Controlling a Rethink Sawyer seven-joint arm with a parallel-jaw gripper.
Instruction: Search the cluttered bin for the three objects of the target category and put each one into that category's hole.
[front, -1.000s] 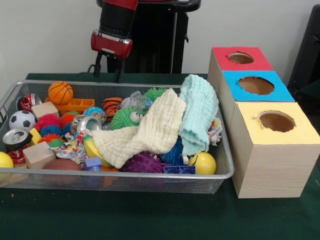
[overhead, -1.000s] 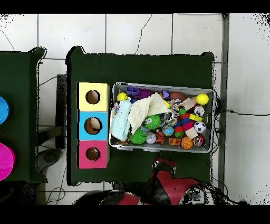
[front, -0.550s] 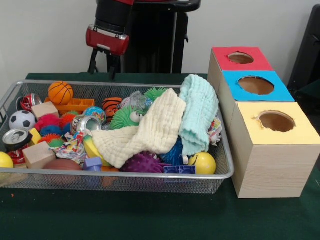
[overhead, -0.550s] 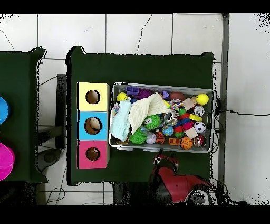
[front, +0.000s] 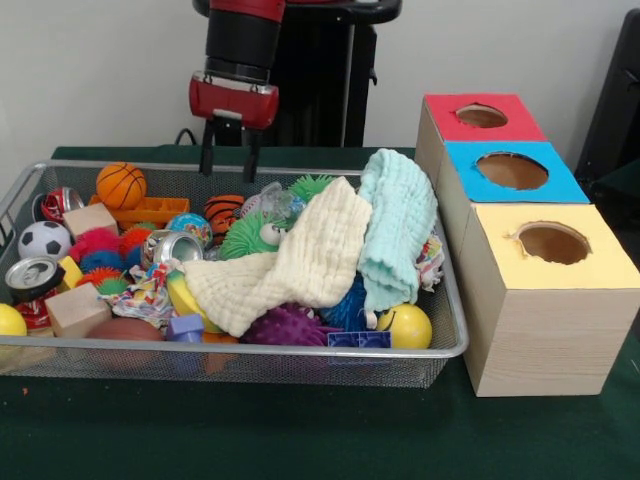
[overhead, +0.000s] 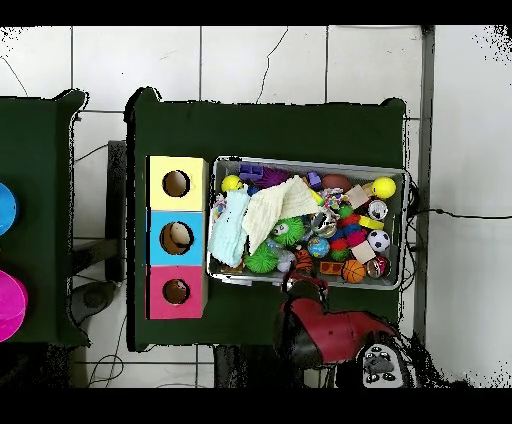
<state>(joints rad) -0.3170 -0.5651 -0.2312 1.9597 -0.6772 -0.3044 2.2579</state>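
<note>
The gripper is hovering with its fingers spread apart and empty, above the far rim of the wire bin. It is hanging just behind the small basketball, with the cream cloth lying beside.

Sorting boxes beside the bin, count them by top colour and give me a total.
Red-topped box: 1
Blue-topped box: 1
Yellow-topped box: 1
Total: 3
</note>
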